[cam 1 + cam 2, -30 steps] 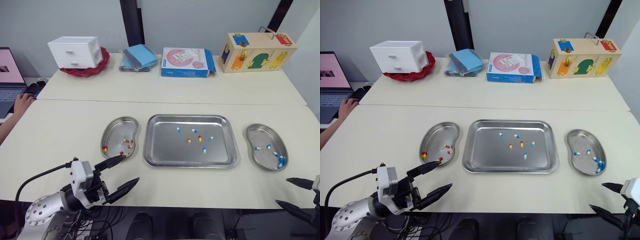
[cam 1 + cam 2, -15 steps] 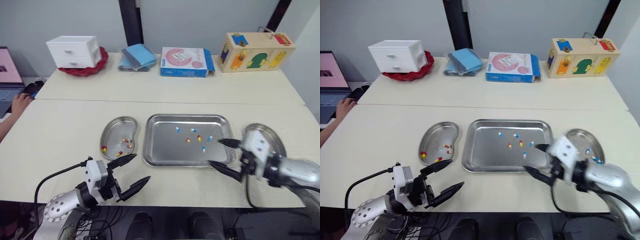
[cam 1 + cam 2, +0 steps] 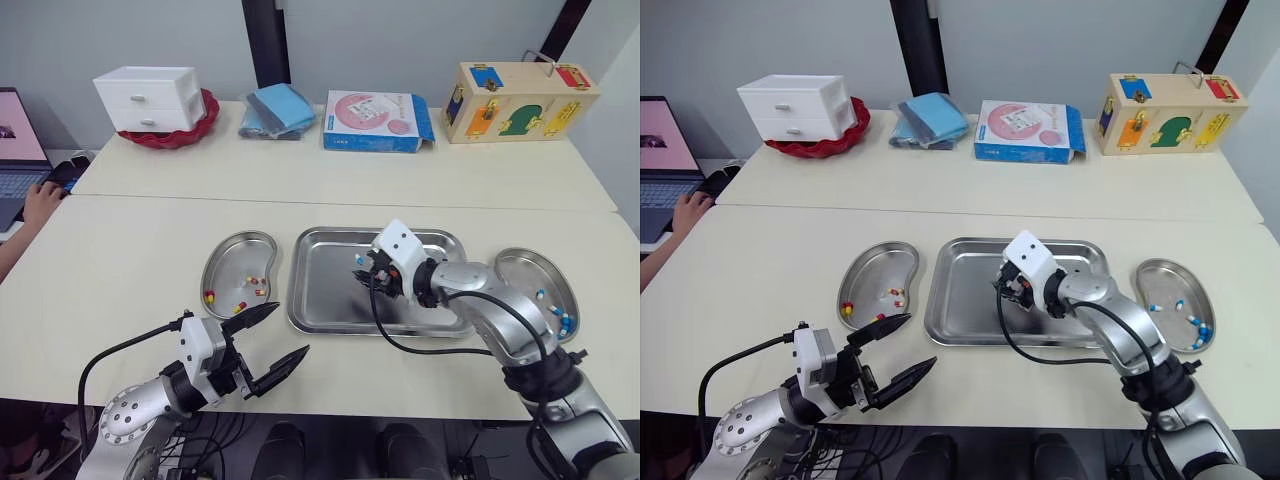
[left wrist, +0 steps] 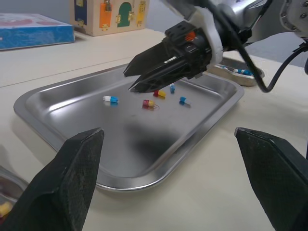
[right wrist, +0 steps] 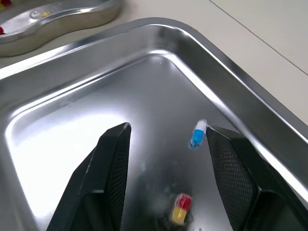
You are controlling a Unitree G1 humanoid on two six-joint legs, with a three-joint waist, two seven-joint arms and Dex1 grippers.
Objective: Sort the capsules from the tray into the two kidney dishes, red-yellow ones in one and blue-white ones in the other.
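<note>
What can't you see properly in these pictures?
- Head views: the right gripper and its arm cover part of the tray, hiding capsules there.
- The arm also covers one edge of the right kidney dish.
- Right wrist view: the left kidney dish is cut off by the picture's edge.
- Head views: the person's hand and laptop are cut off too.

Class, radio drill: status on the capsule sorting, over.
Right end effector open, low in the tray, red-yellow capsule between its fingers, ungripped. Left end effector open, empty, near the table edge. Blue-white capsule crowding one finger.
</note>
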